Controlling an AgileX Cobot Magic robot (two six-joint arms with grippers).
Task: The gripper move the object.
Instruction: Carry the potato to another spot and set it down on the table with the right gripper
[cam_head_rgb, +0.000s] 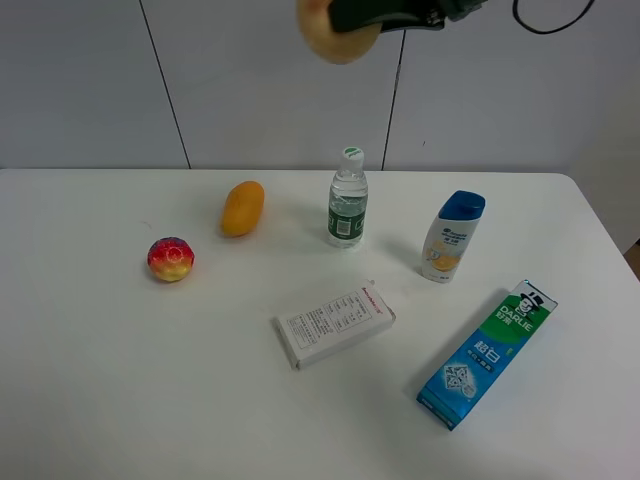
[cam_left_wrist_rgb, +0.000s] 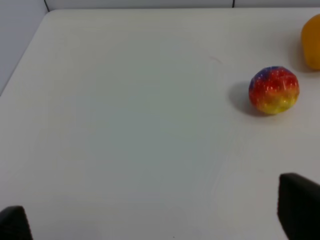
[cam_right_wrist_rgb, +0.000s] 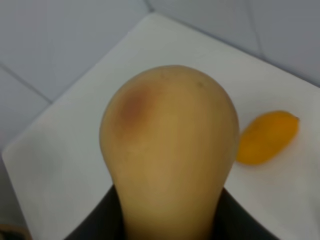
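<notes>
My right gripper (cam_head_rgb: 372, 17) is shut on the tan-brown potato (cam_head_rgb: 336, 38) and holds it high above the back of the white table (cam_head_rgb: 90, 400), over the water bottle. In the right wrist view the potato (cam_right_wrist_rgb: 170, 145) fills the middle, with the black jaws on both sides of its lower part around the gripper's middle (cam_right_wrist_rgb: 170, 222). My left gripper (cam_left_wrist_rgb: 157, 220) is open and empty, well above bare table near the left side; only its two black fingertips (cam_left_wrist_rgb: 299, 207) show. It is out of the exterior high view.
An orange-yellow mango (cam_head_rgb: 243, 208) and a red-yellow ball-like apple (cam_head_rgb: 171, 259) lie at the left. A water bottle (cam_head_rgb: 347, 200) and a shampoo bottle (cam_head_rgb: 452, 236) stand mid-back. A white box (cam_head_rgb: 335, 324) and a blue-green toothpaste box (cam_head_rgb: 487, 353) lie in front.
</notes>
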